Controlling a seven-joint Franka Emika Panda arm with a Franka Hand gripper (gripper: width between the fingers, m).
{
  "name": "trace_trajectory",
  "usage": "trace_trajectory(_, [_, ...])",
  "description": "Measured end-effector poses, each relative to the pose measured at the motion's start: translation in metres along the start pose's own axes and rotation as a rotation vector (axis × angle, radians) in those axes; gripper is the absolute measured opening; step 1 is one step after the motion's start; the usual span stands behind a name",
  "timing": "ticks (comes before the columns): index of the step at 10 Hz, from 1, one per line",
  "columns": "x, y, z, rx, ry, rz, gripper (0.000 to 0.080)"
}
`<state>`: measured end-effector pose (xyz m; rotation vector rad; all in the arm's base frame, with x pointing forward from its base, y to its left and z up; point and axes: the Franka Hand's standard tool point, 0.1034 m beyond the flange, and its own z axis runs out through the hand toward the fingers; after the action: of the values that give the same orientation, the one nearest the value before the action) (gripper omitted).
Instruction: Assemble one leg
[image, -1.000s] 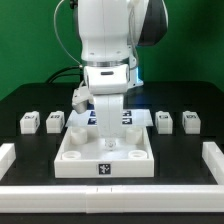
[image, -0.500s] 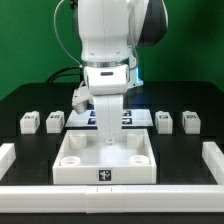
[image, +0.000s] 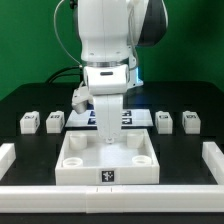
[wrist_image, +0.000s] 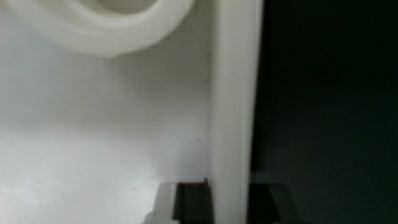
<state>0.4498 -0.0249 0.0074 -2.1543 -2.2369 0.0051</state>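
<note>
4 legs (image: 55, 121) stand on the desk (image: 35, 138), 2 each side of the tray (image: 75, 170), each looking light, stiff and smooth, best pinched across flat sides, while the claw (image: 106, 138) hangs at the tray's back edge, clenched.

No words, brand names or numbers are legible in either view. The only signs are black-and-white square marker tags. One is on the front wall of the white tray-like piece (image: 106, 175), one on each of the four legs (image: 165, 120), and several on the marker board (image: 140, 117). Their patterns are too small to make out.
</note>
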Motion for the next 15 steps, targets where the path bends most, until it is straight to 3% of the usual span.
trace_trajectory(1, [0.006,0.005,0.0,-0.005,0.004,0.007,0.0057])
trace_trajectory(4, [0.067,0.031,0.001,-0.03,0.045,0.026,0.0057])
trace_trajectory(6, [0.093,0.047,0.0,-0.047,0.068,-0.001,0.0057])
trace_trajectory(7, [0.094,0.057,0.001,-0.055,0.072,-0.001,0.0057])
trace_trajectory(9, [0.094,0.058,0.001,-0.035,0.072,-0.001,0.0057])
trace_trajectory(11, [0.094,0.057,0.001,-0.035,0.072,0.003,0.0057])
trace_trajectory(12, [0.093,0.057,0.001,-0.034,0.072,0.004,0.0137])
trace_trajectory(13, [0.093,0.057,0.001,-0.034,0.072,0.004,0.0137])
trace_trajectory(15, [0.093,0.057,0.002,-0.034,0.072,0.004,0.0504])
